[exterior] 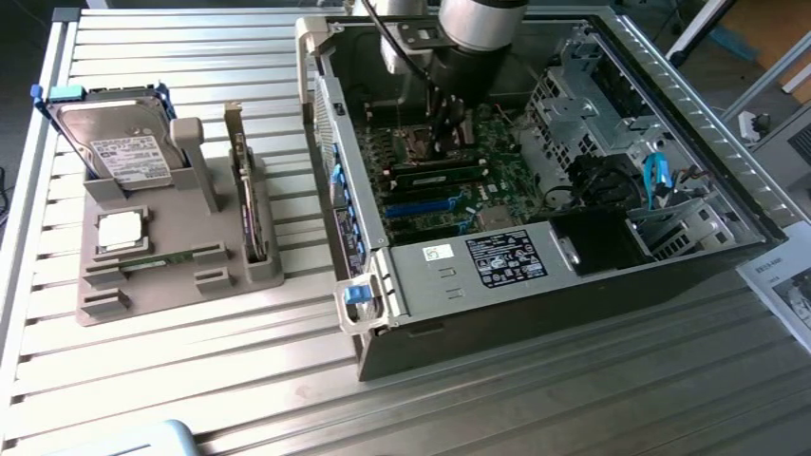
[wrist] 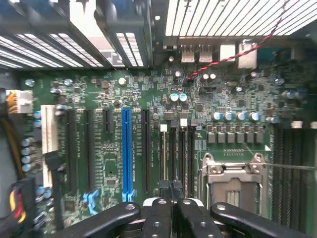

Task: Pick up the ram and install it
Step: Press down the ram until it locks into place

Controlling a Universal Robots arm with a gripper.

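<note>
You'll find the ram (exterior: 438,175) inside the open computer case (exterior: 419,285), standing on its long edge on the motherboard (exterior: 507,176). Its long axis runs across the board from the exterior view's left to the exterior view's right. The right end sits a little higher in the picture, and its flat face with the dark chips is turned toward you. The gripper (exterior: 442,147) hangs straight down from the arm directly over the middle of the stick, very near its top edge. You cannot tell whether it touches. The hand is clenched, not grasping the stick. In the wrist view the gripper (wrist: 172,187) sits over a row of dark parallel slots, between the blue slot (wrist: 127,148) and the metal CPU socket (wrist: 233,181). Well apart from the case, on the exterior view's left, the grey holder (exterior: 152,285) carries the hard drive (exterior: 121,147), the square silver chip (exterior: 121,231) and the upright expansion card (exterior: 250,204). A thin green strip (exterior: 171,258) lies low in the holder, too small to identify.
</note>
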